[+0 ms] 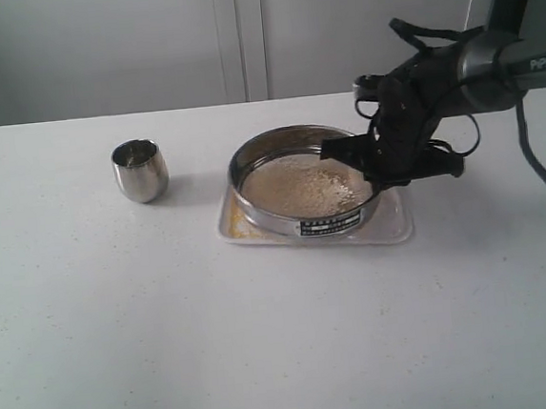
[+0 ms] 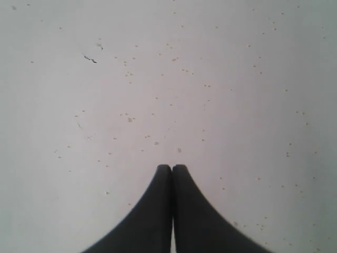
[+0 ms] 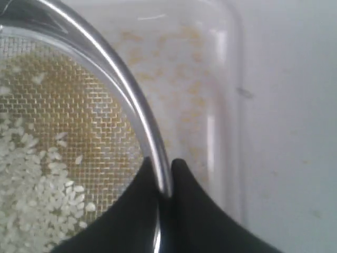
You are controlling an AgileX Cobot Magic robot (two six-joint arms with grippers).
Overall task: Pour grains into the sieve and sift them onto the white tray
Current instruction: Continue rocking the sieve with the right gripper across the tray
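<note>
The round steel sieve (image 1: 298, 181) is held just over the white tray (image 1: 394, 225) at mid-table, its label facing the front. Pale grains (image 1: 302, 188) cover its mesh; in the right wrist view whitish rice grains (image 3: 31, 195) lie on the mesh and yellow granules (image 3: 179, 74) dust the tray (image 3: 224, 79) beneath. My right gripper (image 3: 165, 176) is shut on the sieve's rim (image 3: 126, 87), one finger inside the wall and one outside, at the sieve's right side (image 1: 370, 162). My left gripper (image 2: 171, 168) is shut and holds nothing, over bare tabletop speckled with stray granules; the exterior view does not show it.
A small rounded steel cup (image 1: 140, 170) stands upright to the left of the tray. The white table (image 1: 266, 339) spreads wide in front. A pale wall with a cabinet seam runs behind the table's far edge.
</note>
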